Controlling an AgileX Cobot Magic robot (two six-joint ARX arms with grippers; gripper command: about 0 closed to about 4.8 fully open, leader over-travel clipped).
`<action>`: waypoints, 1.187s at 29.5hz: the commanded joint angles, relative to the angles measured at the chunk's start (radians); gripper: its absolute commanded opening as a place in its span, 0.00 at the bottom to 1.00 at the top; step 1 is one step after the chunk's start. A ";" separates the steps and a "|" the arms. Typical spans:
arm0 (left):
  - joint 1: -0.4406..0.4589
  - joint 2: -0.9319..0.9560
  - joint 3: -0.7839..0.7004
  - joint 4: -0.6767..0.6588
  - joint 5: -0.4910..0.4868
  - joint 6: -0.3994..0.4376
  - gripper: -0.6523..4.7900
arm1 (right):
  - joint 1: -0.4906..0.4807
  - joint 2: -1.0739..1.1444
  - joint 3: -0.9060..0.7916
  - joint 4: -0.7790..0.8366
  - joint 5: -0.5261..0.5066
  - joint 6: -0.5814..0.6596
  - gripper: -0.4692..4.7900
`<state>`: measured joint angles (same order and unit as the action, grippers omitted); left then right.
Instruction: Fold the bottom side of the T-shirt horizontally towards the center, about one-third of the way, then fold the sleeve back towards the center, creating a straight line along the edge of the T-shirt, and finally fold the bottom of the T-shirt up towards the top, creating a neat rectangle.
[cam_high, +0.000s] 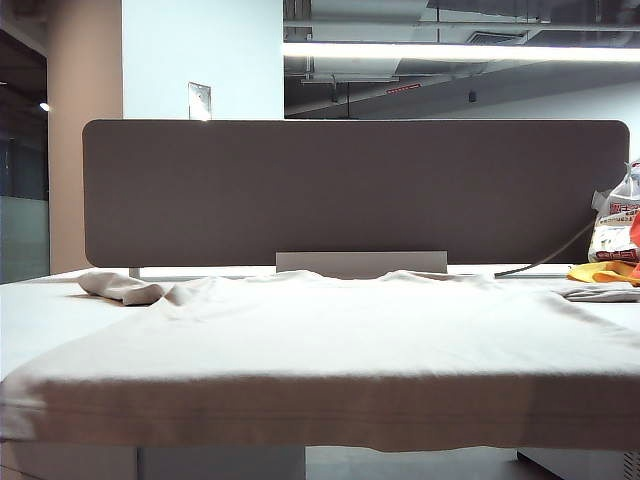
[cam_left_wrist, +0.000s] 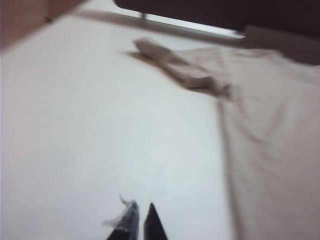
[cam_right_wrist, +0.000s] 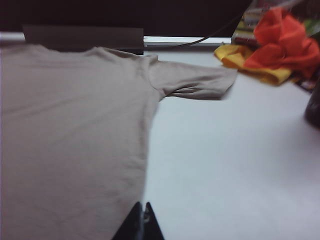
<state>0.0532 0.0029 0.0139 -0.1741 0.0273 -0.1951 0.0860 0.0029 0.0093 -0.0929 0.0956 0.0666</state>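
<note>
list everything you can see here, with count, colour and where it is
T-shirt: one, beige, spread flat over most of the table, hem at the near edge, collar toward the divider, sleeves out to each side
table: one, white, under the shirt
divider panel: one, dark grey-brown, upright along the table's far edge
yellow cloth: one, yellow, far right corner of the table
orange cloth: one, orange-red, bunched on the yellow cloth
plastic bag: one, white with print, far right behind the cloths
cable: one, dark, by the divider's right end
left gripper: one, black, shut, above bare table left of the shirt
right gripper: one, black, shut, over the shirt's right edge
</note>
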 joint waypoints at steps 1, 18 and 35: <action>0.000 0.000 -0.006 -0.001 0.068 -0.173 0.17 | 0.000 0.000 -0.004 0.029 0.002 0.129 0.09; 0.000 0.119 0.017 -0.012 0.249 -0.251 0.11 | 0.000 0.270 0.226 -0.016 0.019 0.151 0.08; -0.001 0.710 0.179 0.119 0.444 -0.296 0.13 | -0.158 0.988 0.373 0.013 -0.337 0.458 0.52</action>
<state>0.0528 0.6647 0.1902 -0.1043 0.4343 -0.4862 -0.0486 0.9623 0.3782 -0.1043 -0.1646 0.5018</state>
